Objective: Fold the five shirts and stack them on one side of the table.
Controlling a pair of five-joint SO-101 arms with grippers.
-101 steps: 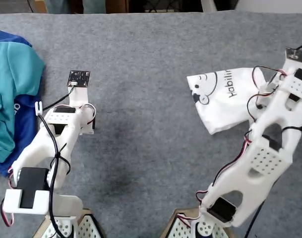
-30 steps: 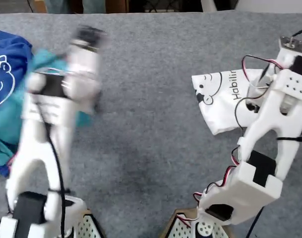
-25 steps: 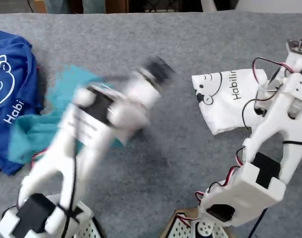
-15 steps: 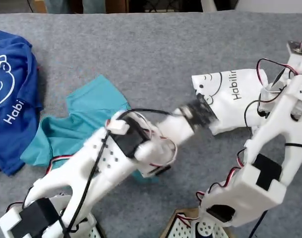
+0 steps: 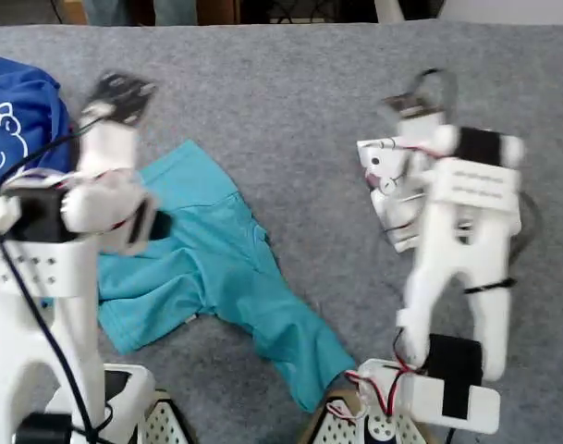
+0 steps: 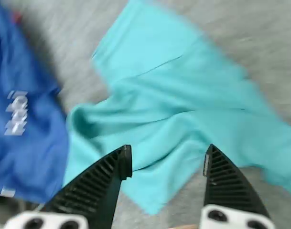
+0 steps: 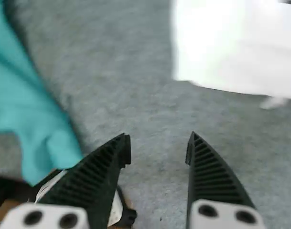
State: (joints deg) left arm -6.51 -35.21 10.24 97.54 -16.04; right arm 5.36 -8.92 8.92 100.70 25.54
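**A:** What lies closest to the arm bases?

**B:** One end of the teal shirt [image 5: 216, 268]. It is unfolded and rumpled on the grey table cover [image 5: 290, 92]. It runs from just beside the bases slantwise toward the far left, between the two arms.

**A:** And the left gripper?

**B:** The left gripper [image 6: 167, 152] hangs above the teal shirt. Its claw is spread wide with nothing in it, and the teal cloth shows through the gap. In the high view the left arm [image 5: 68, 222] stands over the shirt's left part and hides some of it.

**A:** What about the right side?

**B:** The right gripper [image 7: 158, 140] is also parted and empty. Bare grey cover lies under it. The teal shirt is to one side of it and the white shirt [image 5: 378, 171] is farther off. The right arm [image 5: 461, 213] stands over the white shirt and covers much of it.

**A:** How does the white shirt lie?

**B:** As a compact bundle on the right half of the table, with a dark line drawing on its visible part. It is apart from the teal shirt, with grey cover between them.

**A:** Anything farther out?

**B:** The blue shirt [image 5: 18, 120] is bunched at the far left edge, with white print on it. In the left wrist view the teal shirt's edge lies right against it.
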